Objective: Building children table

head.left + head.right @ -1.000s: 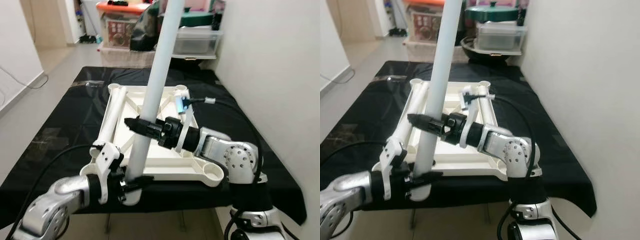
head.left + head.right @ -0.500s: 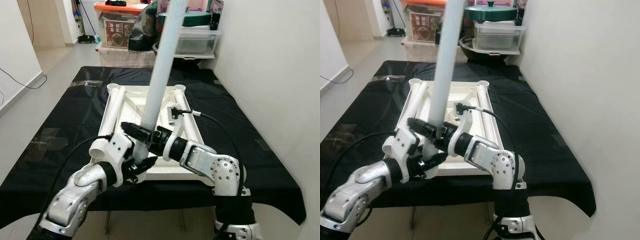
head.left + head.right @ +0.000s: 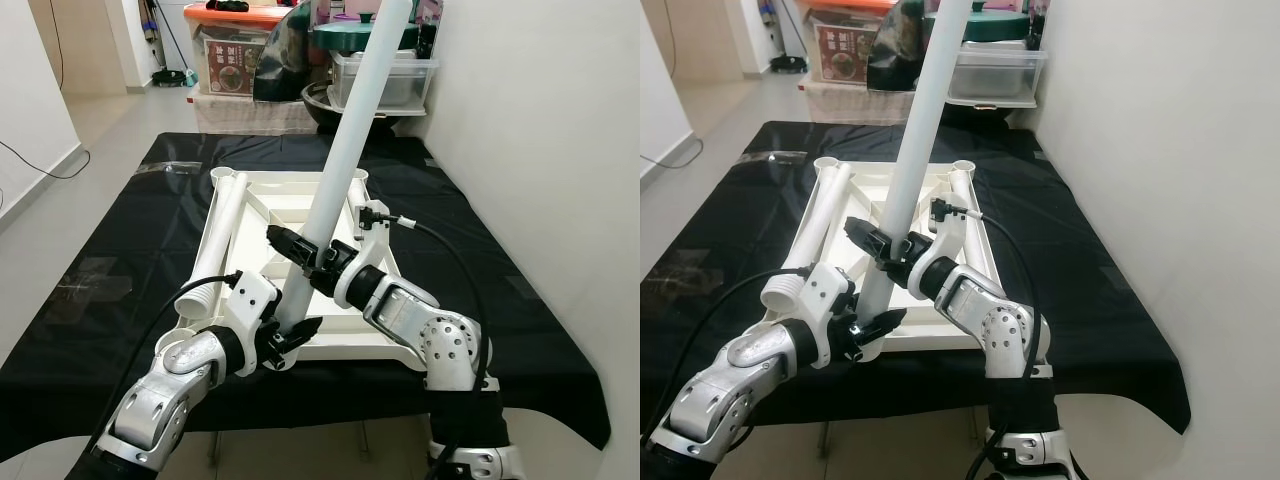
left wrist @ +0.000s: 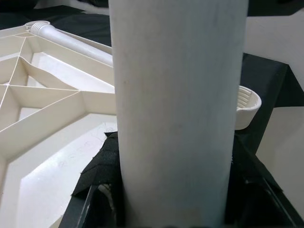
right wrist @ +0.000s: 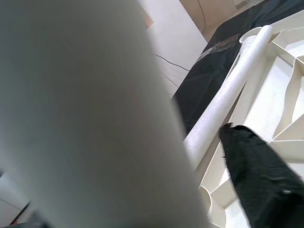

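The white tabletop (image 3: 283, 197) lies upside down on a black-clothed table (image 3: 120, 260). A long white leg (image 3: 345, 150) rises from near the middle of its front edge, leaning to the far right. My left gripper (image 3: 290, 340) is shut on the leg's lower end, seen close up in the left wrist view as the leg (image 4: 175, 118). My right gripper (image 3: 300, 250) is open around the leg a little higher. One black finger (image 5: 259, 175) shows beside the blurred leg (image 5: 85, 118). A second leg (image 3: 222, 235) lies along the tabletop's left side.
Storage boxes (image 3: 235, 60) and a lidded pot (image 3: 350, 35) stand behind the table. A white wall (image 3: 540, 150) runs close along the right. Open floor (image 3: 60, 190) with a cable lies to the left. The table's front edge (image 3: 350, 395) is close to me.
The held leg now leans more to the right. Its lower end and my left gripper have moved in from the front edge toward the tabletop. The camera has shifted a little.
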You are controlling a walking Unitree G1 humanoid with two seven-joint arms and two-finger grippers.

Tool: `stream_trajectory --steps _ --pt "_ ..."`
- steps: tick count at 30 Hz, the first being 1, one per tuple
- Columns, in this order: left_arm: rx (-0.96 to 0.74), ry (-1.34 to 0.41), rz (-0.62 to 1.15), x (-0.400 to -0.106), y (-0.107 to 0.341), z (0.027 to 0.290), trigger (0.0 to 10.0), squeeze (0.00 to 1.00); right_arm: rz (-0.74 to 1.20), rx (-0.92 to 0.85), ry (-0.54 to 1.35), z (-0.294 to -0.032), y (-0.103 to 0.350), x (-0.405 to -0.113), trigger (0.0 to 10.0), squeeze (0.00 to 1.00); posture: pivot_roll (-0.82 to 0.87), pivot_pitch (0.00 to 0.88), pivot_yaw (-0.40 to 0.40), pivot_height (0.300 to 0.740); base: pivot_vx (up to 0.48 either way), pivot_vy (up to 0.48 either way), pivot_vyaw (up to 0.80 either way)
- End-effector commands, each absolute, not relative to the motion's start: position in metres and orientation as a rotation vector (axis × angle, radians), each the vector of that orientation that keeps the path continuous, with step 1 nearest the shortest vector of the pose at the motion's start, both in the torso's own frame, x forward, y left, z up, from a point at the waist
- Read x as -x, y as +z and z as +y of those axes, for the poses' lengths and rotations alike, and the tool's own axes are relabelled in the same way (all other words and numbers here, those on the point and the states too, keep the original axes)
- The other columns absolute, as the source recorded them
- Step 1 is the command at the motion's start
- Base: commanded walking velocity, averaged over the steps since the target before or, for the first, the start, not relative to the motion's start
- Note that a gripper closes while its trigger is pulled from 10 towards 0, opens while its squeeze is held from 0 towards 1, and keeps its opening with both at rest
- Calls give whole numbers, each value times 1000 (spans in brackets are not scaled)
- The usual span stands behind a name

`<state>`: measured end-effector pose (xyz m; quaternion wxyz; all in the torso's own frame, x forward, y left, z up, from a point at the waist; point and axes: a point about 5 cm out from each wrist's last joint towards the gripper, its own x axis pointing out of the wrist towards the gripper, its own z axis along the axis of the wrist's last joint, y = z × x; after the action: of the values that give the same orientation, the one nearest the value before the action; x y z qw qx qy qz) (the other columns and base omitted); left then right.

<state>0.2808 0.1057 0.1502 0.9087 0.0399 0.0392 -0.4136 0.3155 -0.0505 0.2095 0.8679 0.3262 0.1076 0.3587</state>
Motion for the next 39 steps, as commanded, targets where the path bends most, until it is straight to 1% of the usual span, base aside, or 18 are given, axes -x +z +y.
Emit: stream_trajectory --steps 1,18,19,20,21,22,28,29,31,32,33,34,37,39 --pt "-95 -899 22 -282 160 97 0 0 246 -721 743 -40 199 -310 0 0 57 0 -89 740 0 0 0" --pt "-94 -938 -2 -282 165 92 0 0 218 -715 743 -39 199 -311 0 0 59 0 -83 740 0 0 0" --pt "-107 -943 -8 -282 165 92 0 86 214 -714 742 -39 199 -312 0 0 60 0 -83 740 0 0 0" --pt "-124 -931 -14 -283 165 93 0 1000 208 -712 741 -40 200 -312 0 0 60 0 -82 740 0 0 0" --pt "-136 -922 -18 -284 165 94 0 1000 204 -711 740 -40 200 -312 0 0 60 0 -82 740 0 0 0" --pt "-139 -928 -14 -283 165 95 10000 1000 200 -709 739 -41 201 -313 0 0 62 0 -81 740 0 0 0" --pt "-118 -908 -28 -284 169 100 10000 1000 187 -708 730 -43 201 -314 0 0 63 0 -81 740 0 0 0" --pt "-97 -861 -67 -286 177 109 10000 1000 172 -702 711 -50 202 -317 0 0 66 0 -81 740 0 0 0" --pt "-97 -861 -67 -286 177 109 10000 1000 172 -702 711 -50 202 -317 0 0 66 0 -81 740 0 0 0" --pt "-76 -827 -97 -286 184 117 10000 1000 150 -687 681 -64 205 -323 0 0 68 0 -83 740 0 0 0" --pt "-76 -827 -97 -286 184 117 10000 1000 150 -687 681 -64 205 -323 0 0 68 0 -83 740 0 0 0" --pt "-59 -812 -108 -283 187 123 10000 1000 131 -667 652 -79 207 -329 0 0 69 0 -83 740 0 0 0" --pt "-54 -808 -109 -283 187 125 10000 1000 125 -658 642 -84 207 -331 0 0 69 0 -83 740 0 0 0" --pt "-48 -807 -108 -279 188 129 10000 1000 115 -621 613 -100 208 -336 0 0 69 0 -85 740 0 0 0"
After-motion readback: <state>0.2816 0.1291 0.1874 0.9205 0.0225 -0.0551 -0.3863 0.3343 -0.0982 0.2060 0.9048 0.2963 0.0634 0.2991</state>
